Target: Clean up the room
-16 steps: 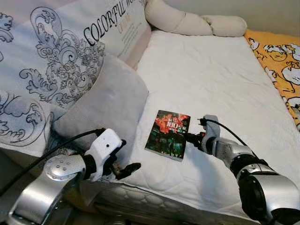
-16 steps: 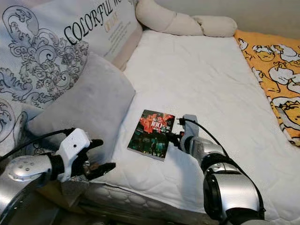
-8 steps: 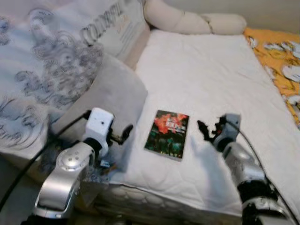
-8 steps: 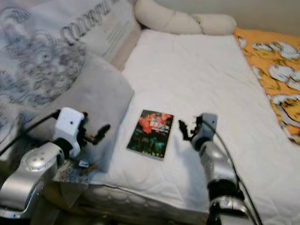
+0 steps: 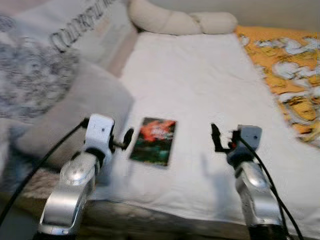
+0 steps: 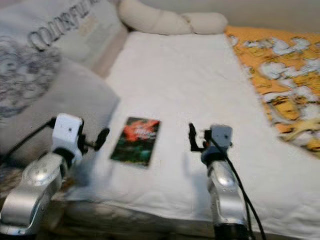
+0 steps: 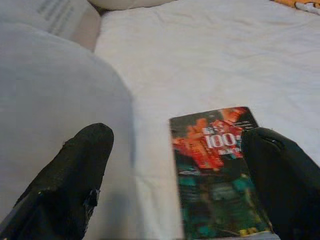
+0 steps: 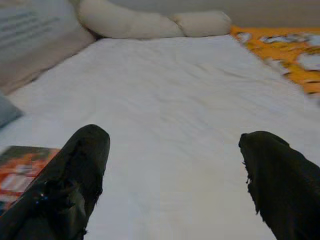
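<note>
Both grippers hover low over the bed [image 5: 200,85], fingers spread wide and holding nothing. Mine on the left, the left gripper [image 5: 126,139], sits just beside the book's [image 5: 153,141] left edge, at the foot of the grey pillow [image 5: 75,110]; through the left wrist view the book lies between my fingers [image 7: 65,190], nearer the right one. The right gripper [image 5: 216,138] hangs well apart from the book on its other side, over bare white quilt.

From big to small: the bed with its white quilted cover; a large printed cushion [image 5: 35,55] at my left, lettering blurred; an orange patterned blanket [image 5: 285,70] along the right; a cream bolster [image 5: 175,21] across the head; the grey pillow; then the book, a thin paperback lying flat near the front edge, its cover dark green with a red-orange burst and white print. The grey pillow crowds my left gripper's outer side.
</note>
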`<state>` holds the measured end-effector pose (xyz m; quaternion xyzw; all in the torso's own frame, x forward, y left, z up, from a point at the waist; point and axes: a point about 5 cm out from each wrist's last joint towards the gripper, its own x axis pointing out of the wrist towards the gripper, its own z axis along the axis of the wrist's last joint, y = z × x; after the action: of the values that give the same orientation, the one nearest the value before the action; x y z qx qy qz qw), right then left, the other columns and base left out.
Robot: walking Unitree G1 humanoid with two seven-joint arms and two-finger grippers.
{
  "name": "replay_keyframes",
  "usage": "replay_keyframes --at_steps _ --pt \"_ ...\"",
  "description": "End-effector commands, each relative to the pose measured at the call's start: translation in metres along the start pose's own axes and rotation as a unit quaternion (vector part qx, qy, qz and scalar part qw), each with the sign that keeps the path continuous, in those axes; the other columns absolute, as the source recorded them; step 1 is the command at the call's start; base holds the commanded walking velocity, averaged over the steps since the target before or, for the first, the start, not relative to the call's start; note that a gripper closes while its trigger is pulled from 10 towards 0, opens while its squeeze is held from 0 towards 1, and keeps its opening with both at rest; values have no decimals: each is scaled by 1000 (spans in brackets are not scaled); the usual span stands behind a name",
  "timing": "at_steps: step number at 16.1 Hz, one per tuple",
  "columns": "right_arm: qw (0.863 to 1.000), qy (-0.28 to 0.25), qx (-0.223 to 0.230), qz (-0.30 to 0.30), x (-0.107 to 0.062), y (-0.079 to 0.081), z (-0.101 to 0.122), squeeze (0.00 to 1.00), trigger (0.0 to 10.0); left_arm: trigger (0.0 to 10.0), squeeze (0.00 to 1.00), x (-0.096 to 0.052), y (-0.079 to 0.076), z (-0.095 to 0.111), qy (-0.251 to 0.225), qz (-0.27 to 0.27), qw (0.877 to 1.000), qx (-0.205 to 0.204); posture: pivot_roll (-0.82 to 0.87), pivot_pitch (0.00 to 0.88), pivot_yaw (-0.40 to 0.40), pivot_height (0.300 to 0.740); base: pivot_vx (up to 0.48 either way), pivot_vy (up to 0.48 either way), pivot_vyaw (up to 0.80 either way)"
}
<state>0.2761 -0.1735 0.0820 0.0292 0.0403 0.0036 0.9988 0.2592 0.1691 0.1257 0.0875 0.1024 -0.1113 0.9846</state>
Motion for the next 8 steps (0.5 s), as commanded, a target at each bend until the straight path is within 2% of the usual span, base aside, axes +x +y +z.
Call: replay_keyframes --at_steps 1,4,6,8 --pt "1000 -14 0 13 1 11 8 1000 10000 10000 0 -3 17 -6 8 41 999 2 -36 0 -5 740 0 -465 0" --pt "1000 -7 2 10 2 12 7 1000 10000 10000 0 -1 16 -5 8 46 999 1 -7 0 -21 740 0 -467 0" --pt "1000 5 26 9 4 15 5 1000 10000 10000 0 -2 13 -5 8 44 999 5 1 0 -30 740 0 -461 0" --pt "1000 11 25 5 5 16 5 1000 10000 10000 0 1 15 -3 2 52 999 3 -5 0 -31 740 0 -456 0"
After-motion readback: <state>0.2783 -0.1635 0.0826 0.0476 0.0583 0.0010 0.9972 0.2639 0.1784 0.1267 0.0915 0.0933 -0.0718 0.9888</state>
